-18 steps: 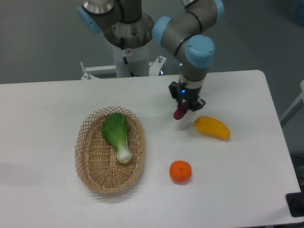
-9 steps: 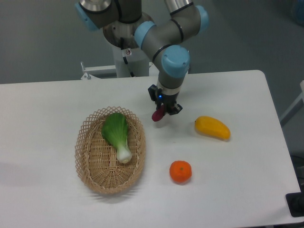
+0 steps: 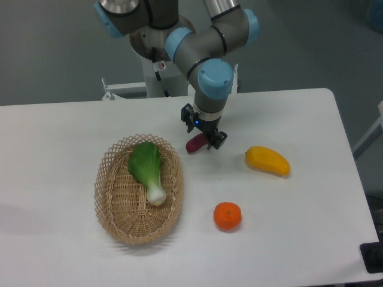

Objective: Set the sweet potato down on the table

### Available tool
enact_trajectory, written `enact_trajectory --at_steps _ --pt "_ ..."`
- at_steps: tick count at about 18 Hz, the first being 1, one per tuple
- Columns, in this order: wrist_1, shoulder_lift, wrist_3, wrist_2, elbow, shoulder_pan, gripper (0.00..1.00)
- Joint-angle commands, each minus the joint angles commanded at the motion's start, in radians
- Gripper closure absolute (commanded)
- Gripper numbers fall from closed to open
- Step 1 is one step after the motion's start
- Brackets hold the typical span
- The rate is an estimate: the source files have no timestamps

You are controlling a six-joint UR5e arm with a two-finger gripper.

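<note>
The sweet potato (image 3: 195, 144), a small reddish-purple tuber, lies almost flat on the white table (image 3: 287, 197), just right of the wicker basket's far rim. My gripper (image 3: 203, 130) hovers directly over it. Its fingers are spread to either side of the tuber and appear open, no longer clamping it. The wrist hides the tuber's upper right end.
An oval wicker basket (image 3: 108, 206) holding a green leafy vegetable (image 3: 147, 168) stands to the left. A yellow mango-like fruit (image 3: 267, 161) lies to the right, and an orange (image 3: 227, 216) sits nearer the front. The robot base (image 3: 161, 66) is at the back.
The gripper carried the sweet potato leftward from beside the yellow fruit toward the basket. The tuber went from hanging steeply in the fingers to lying nearly flat on the table.
</note>
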Motion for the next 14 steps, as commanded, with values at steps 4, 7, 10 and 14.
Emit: enact_trajectory --at_steps 4,7,10,14 --pt "-0.005 -0.006 0.014 0.005 0.087 0.074 0.00" --pt "-0.005 -0.031 0.098 0.049 0.138 0.118 0.00" --pt "-0.003 -0.031 0.196 0.069 0.150 0.170 0.00" --pt "-0.006 -0.063 0.201 0.060 0.212 0.245 0.00"
